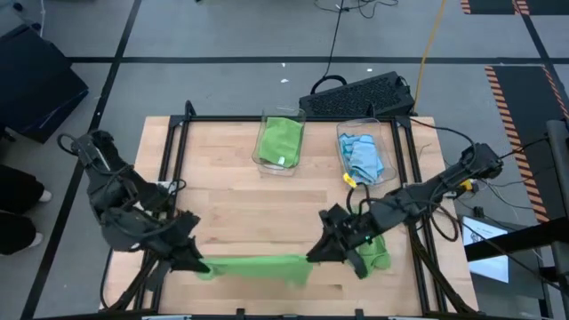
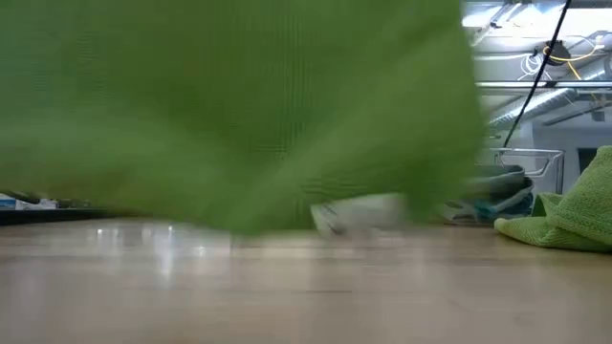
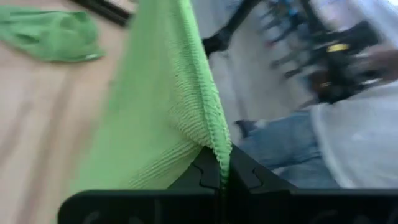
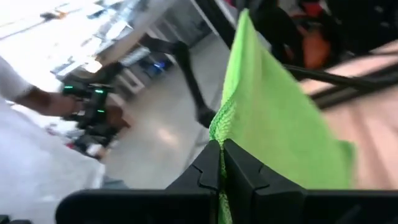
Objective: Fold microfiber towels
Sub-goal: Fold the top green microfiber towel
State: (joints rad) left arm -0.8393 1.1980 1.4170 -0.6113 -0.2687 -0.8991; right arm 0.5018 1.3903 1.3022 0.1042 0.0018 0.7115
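Observation:
A lime green microfiber towel (image 1: 253, 268) hangs stretched between my two grippers near the table's near edge; in the low view this towel (image 2: 229, 115) fills most of the picture. My left gripper (image 1: 193, 259) is shut on its left end. My right gripper (image 1: 320, 252) is shut on its right end. A second green towel (image 1: 374, 252) lies crumpled on the table just right of my right gripper. My left gripper pinches the towel's upper corner (image 3: 219, 157) between its two shut fingers, coming at it roughly level from the table's left. The cloth spreads away from the fingers and hangs below them. My right gripper pinches the towel's other upper corner (image 4: 219, 132) between its two shut fingers, coming at it roughly level from the table's right. The cloth runs from the fingers toward my left gripper, and its upper edge (image 1: 258, 260) lies nearly straight between the two.
At the far side stand two clear bins: one (image 1: 264, 153) holds a folded green towel, the other (image 1: 341, 151) holds blue towels. A black object with a looped handle lies behind them. Bare wood (image 1: 258, 209) lies in the table's middle. A person shows beyond the table in the wrist views.

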